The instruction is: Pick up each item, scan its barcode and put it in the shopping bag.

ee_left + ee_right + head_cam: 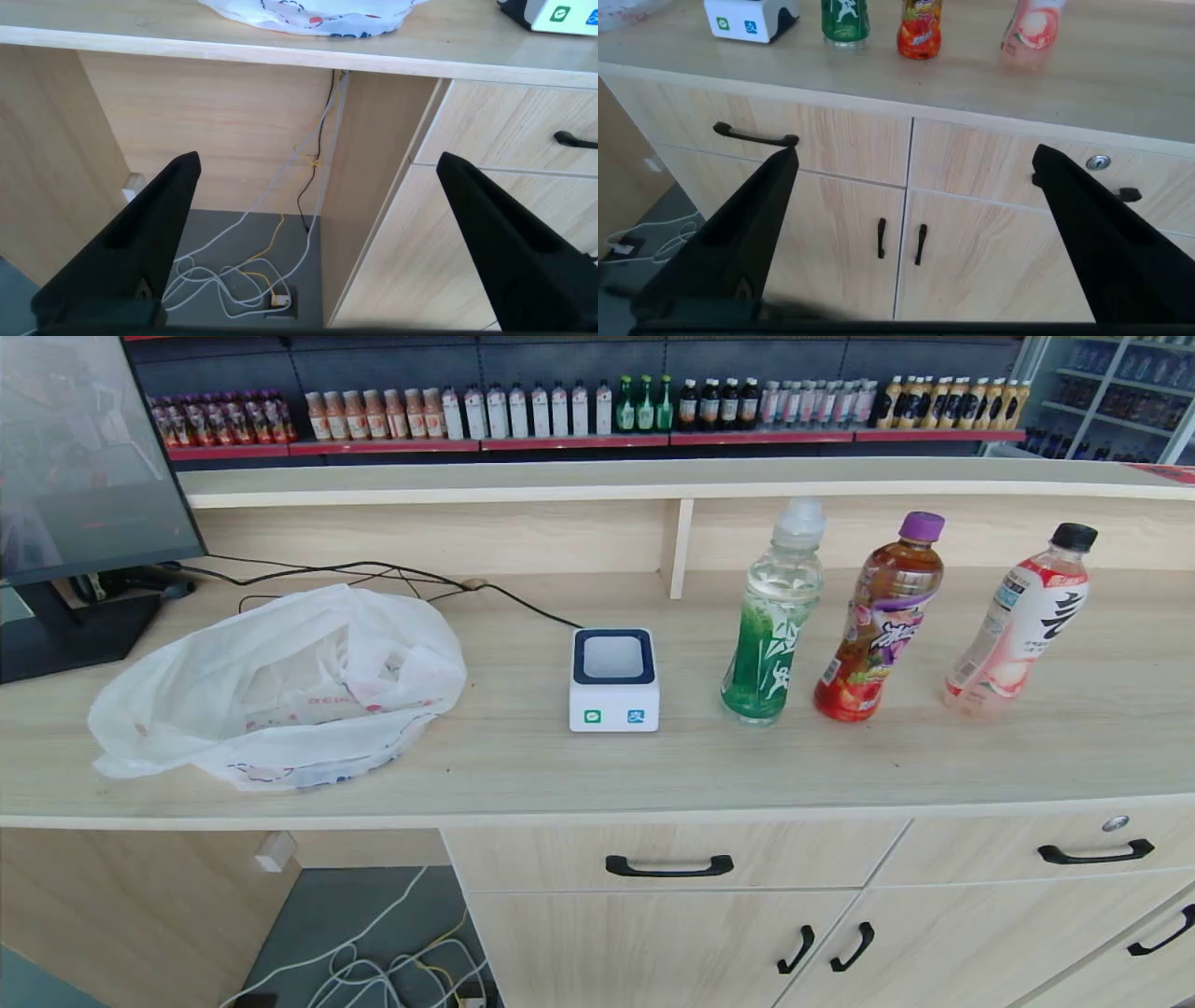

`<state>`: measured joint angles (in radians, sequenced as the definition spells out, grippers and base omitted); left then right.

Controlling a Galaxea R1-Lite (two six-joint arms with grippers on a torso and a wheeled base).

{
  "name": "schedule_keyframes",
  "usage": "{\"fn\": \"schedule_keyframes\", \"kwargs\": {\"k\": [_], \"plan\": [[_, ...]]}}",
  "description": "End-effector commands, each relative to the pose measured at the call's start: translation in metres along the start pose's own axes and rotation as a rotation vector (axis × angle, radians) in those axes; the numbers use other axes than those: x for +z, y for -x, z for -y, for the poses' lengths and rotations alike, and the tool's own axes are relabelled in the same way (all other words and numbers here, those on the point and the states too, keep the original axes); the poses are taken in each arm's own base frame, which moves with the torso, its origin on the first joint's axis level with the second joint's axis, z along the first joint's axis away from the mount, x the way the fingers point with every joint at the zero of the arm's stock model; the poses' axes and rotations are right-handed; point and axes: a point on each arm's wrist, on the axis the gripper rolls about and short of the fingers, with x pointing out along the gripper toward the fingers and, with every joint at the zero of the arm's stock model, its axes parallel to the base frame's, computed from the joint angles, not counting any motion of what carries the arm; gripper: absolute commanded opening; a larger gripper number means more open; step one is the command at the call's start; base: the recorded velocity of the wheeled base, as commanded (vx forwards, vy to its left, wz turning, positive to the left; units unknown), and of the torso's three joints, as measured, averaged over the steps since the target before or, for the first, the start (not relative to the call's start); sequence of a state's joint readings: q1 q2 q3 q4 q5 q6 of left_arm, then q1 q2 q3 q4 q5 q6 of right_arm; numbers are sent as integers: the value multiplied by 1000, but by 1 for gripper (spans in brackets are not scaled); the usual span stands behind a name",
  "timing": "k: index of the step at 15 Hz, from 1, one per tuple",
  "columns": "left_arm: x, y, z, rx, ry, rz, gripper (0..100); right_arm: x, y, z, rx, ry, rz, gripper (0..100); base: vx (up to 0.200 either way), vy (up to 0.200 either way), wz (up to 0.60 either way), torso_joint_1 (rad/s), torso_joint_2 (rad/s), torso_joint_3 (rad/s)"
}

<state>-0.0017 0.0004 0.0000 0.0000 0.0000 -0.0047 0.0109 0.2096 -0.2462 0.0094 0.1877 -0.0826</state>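
Three drinks stand upright in a row on the wooden counter [560, 765]: green-label bottle [773, 635], purple-cap bottle [878, 625], pink bottle [1018, 625], each apart from the next, to the right of the white scanner [613, 681]. The shopping bag [280, 686] lies open to the scanner's left, near a monitor [84, 476]. Both grippers sit below counter level w/ fingers spread wide, holding nothing: left gripper [318, 168] faces the cables [252, 271], right gripper [910, 159] faces the cabinet doors [896, 243].

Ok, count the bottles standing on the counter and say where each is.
3, in a row right of the scanner: green-labelled bottle nearest it, purple-capped bottle next, black-capped bottle farthest right. The bag may hide others.
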Motion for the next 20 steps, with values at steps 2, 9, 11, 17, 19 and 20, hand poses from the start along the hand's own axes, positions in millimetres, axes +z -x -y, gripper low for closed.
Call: {"fn": "schedule_keyframes", "kwargs": {"k": [2,9,11,17,19,20], "plan": [[0,0,0,0,0,0,100,24,-28,7,39,-11,-112,100,0,0,0,0,0,0],[0,0,0,0,0,0,100,49,-90,10,232,-30,-198,100,0,0,0,0,0,0],[0,0,0,0,0,0,100,60,-116,5,306,-16,-166,100,0,0,0,0,0,0],[0,0,0,0,1,0,100,81,-179,-22,450,35,120,100,0,0,0,0,0,0],[0,0,0,0,0,0,100,86,-194,-25,437,46,229,100,0,0,0,0,0,0],[0,0,0,0,1,0,100,89,-201,-26,431,51,282,100,0,0,0,0,0,0]]}}
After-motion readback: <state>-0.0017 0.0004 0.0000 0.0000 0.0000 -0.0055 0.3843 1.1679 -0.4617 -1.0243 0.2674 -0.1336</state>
